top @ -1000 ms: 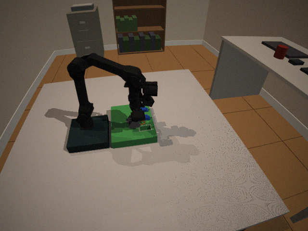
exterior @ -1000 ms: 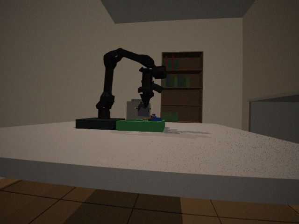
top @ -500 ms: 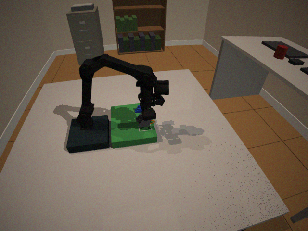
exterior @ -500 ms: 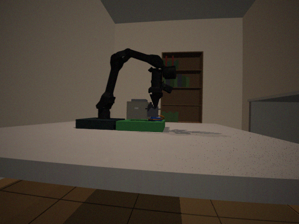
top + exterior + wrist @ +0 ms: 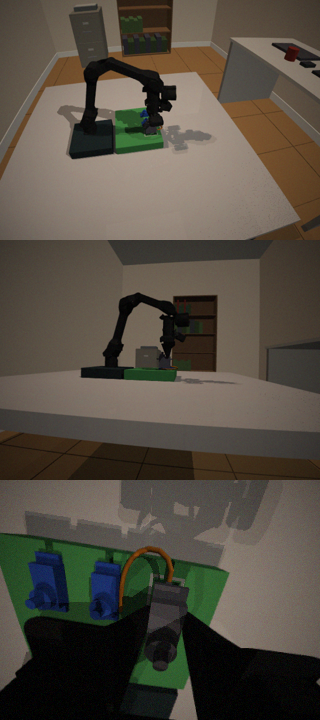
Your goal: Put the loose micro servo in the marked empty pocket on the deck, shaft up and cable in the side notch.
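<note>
My gripper (image 5: 153,125) (image 5: 167,357) (image 5: 166,613) is shut on the dark grey loose micro servo (image 5: 149,129) (image 5: 164,363) (image 5: 167,611), with a finger on each side. The servo is upright, its output shaft (image 5: 160,663) up. It is over the pale-outlined pocket (image 5: 151,135) (image 5: 151,587) on the green deck (image 5: 139,149) (image 5: 149,374) (image 5: 207,587). Most of its body shows above the deck, so it is not seated; whether its underside touches is unclear. Its orange cable (image 5: 161,127) (image 5: 175,367) (image 5: 150,549) arches out from its far end towards a blue servo. The servo hides most of the pocket.
Two blue servos (image 5: 143,113) (image 5: 47,580) sit in the deck in a row beside the pocket, the nearer one (image 5: 106,590) close to a finger. The dark arm base (image 5: 91,142) (image 5: 103,372) adjoins the deck. Both stand on the pale table (image 5: 155,186) (image 5: 155,400).
</note>
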